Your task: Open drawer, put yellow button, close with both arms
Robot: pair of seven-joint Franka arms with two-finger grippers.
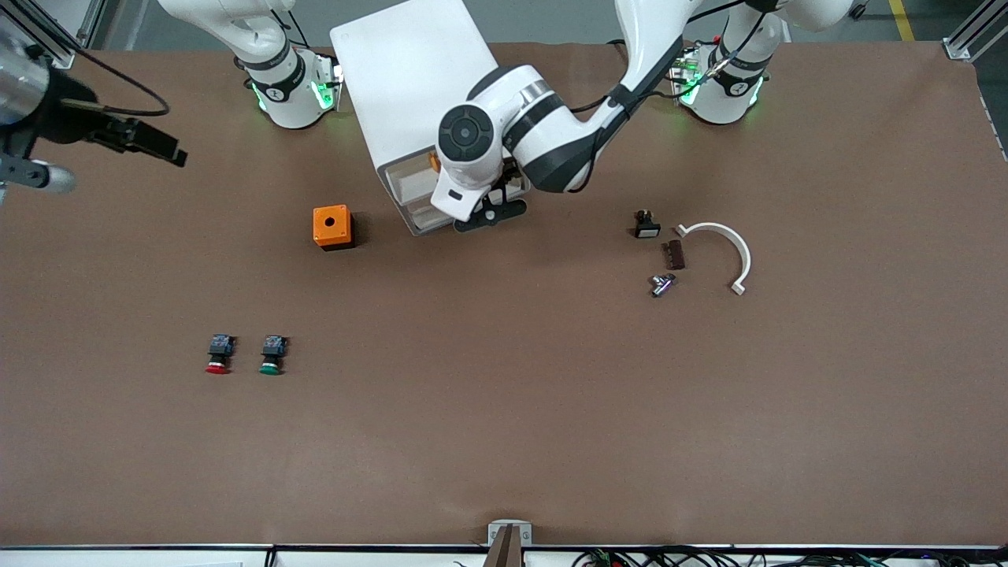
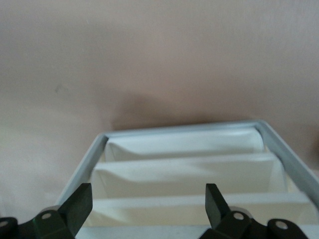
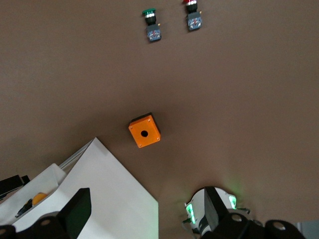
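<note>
Table: a flat brown top (image 1: 504,409) with a dull, soft look, like felt or paper.
Cabinet: a tall white box (image 1: 409,79) with smooth, hard sides. It stands between the two arm bases.
Drawer: the top drawer (image 1: 409,189) is pulled out toward the front camera. It is white and shallow, with thin straight walls.
Yellow button: a tiny round yellow-orange cap (image 1: 433,161) shows inside the open drawer, close to the cabinet. The right wrist view shows it too (image 3: 39,198), lying in the white tray.
Left gripper: black, with two pointed fingers (image 2: 82,206), it hangs over the front of the open drawer (image 1: 490,214). The fingers are spread wide apart and hold nothing.
Right gripper: black (image 1: 146,142), up in the air over the right arm's end of the table. Its fingers (image 3: 79,206) are spread wide and hold nothing.
Arms: big, shiny, white and round, with black bands.
Orange box: a small square block (image 1: 331,227) with a round hole on top, on the table beside the drawer, toward the right arm's end.
Red button: a little red cap (image 1: 218,356) on a dark body, nearer the front camera.
Green button: just beside it, with a green cap (image 1: 272,356).
White clip: a thin curved half ring (image 1: 728,248), toward the left arm's end.
Small parts: a dark brown bar (image 1: 674,254), a shiny metal piece (image 1: 661,284) and a small black part (image 1: 646,224), near the clip.
</note>
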